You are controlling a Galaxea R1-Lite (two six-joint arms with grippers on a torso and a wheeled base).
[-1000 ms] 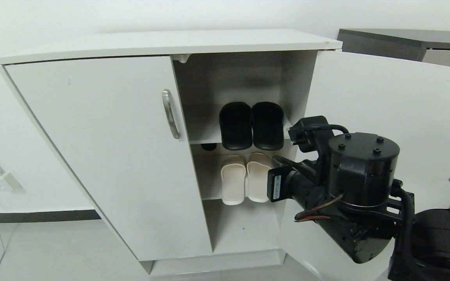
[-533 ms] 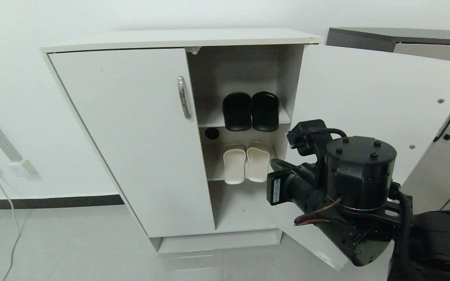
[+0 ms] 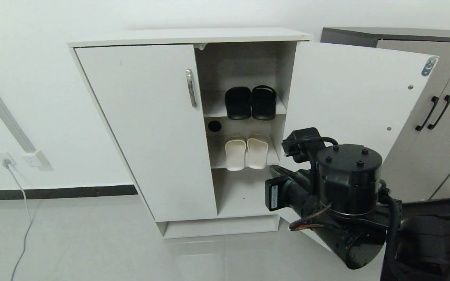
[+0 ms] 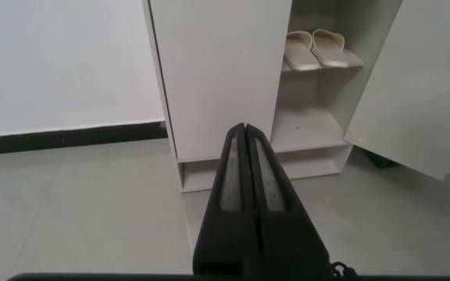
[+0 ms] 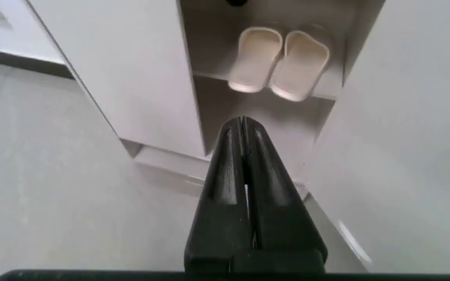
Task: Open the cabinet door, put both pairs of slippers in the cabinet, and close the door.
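Note:
The white cabinet (image 3: 150, 125) stands against the wall, its left door shut and its right door (image 3: 350, 97) swung wide open. A black pair of slippers (image 3: 250, 102) rests on the upper shelf. A white pair of slippers (image 3: 246, 152) sits on the shelf below, also seen in the wrist views (image 4: 319, 48) (image 5: 280, 55). My right gripper (image 5: 243, 121) is shut and empty, low in front of the open compartment beside the open door. My left gripper (image 4: 244, 127) is shut and empty, above the floor facing the cabinet's base.
A grey cabinet (image 3: 424, 109) with black handles stands right behind the open door. A wall socket (image 3: 6, 160) with a hanging cable is at the left. Bare tiled floor (image 3: 92, 242) lies before the cabinet.
The head camera has drawn back: the cabinet looks smaller and farther, and more of the grey cabinet has come into sight. Slippers and door have kept their places.

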